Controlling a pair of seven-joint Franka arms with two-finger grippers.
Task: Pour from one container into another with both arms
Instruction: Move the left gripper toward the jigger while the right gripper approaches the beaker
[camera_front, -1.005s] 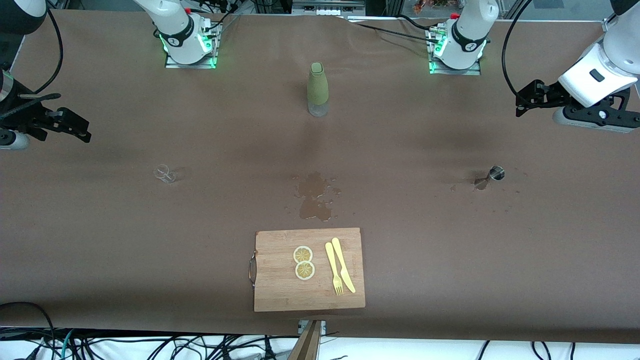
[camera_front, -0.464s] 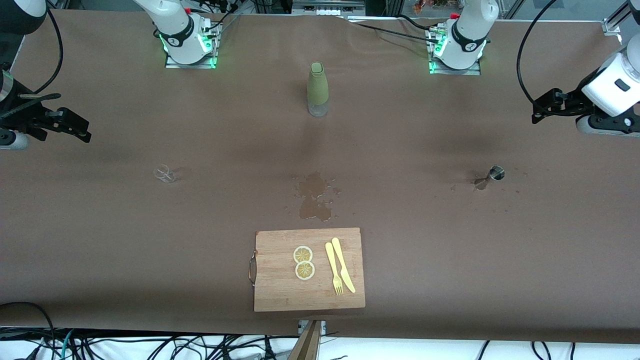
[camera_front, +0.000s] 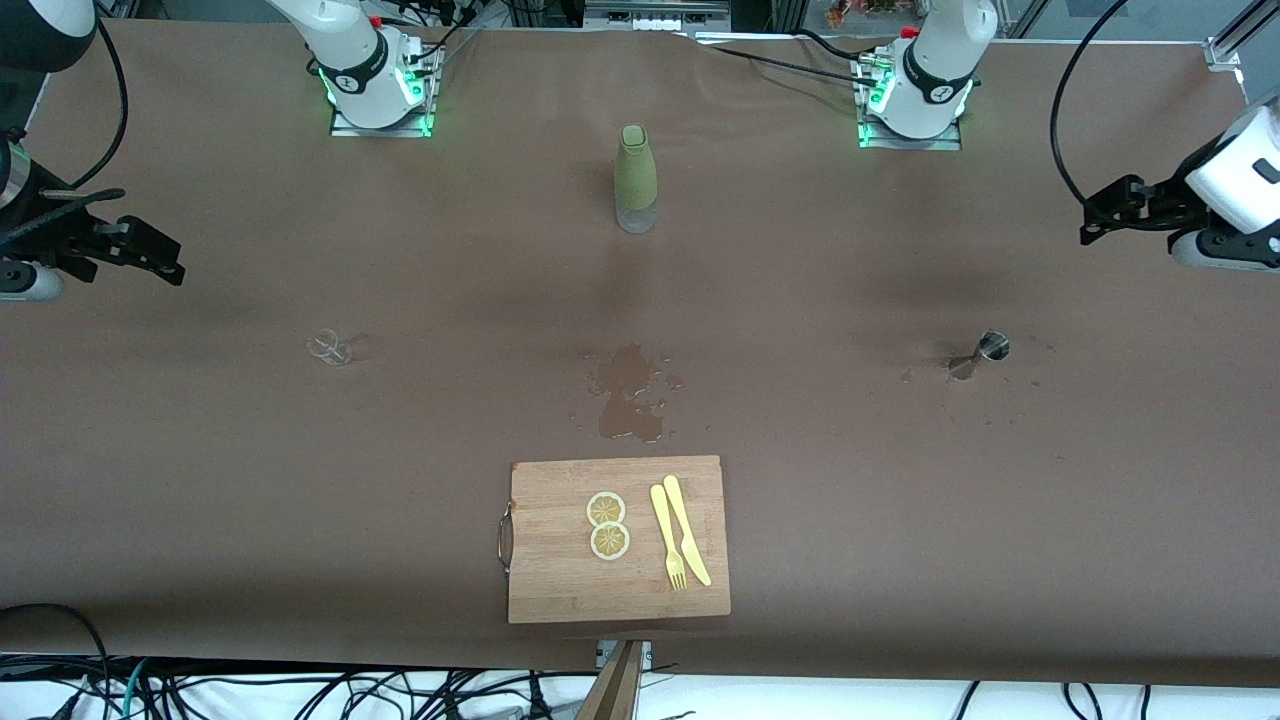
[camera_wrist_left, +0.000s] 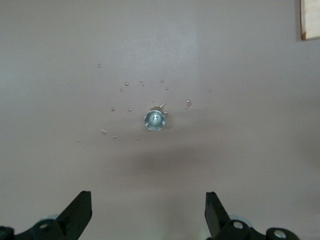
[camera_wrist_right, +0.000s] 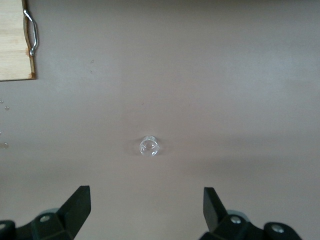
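Observation:
A small clear glass (camera_front: 330, 347) stands on the brown table toward the right arm's end; in the right wrist view the glass (camera_wrist_right: 149, 146) shows well past the fingertips. A small metal jigger (camera_front: 985, 350) stands toward the left arm's end among water drops, and the left wrist view shows the jigger (camera_wrist_left: 155, 120) from above. My left gripper (camera_front: 1098, 214) hangs open and empty over the table's edge at its end; the same left gripper (camera_wrist_left: 148, 210) holds nothing. My right gripper (camera_front: 165, 262) hangs open and empty over its own end; the right gripper (camera_wrist_right: 145, 205) is apart from the glass.
A green-sleeved bottle (camera_front: 634, 180) stands between the two arm bases. A wet spill (camera_front: 628, 395) lies mid-table. Nearer the front camera, a wooden cutting board (camera_front: 560, 590) carries two lemon slices (camera_front: 607, 525), a yellow fork (camera_front: 666, 536) and a yellow knife (camera_front: 688, 530).
The left arm has drawn back toward its end of the table, away from the jigger. The right arm has barely moved. Nothing on the table has shifted.

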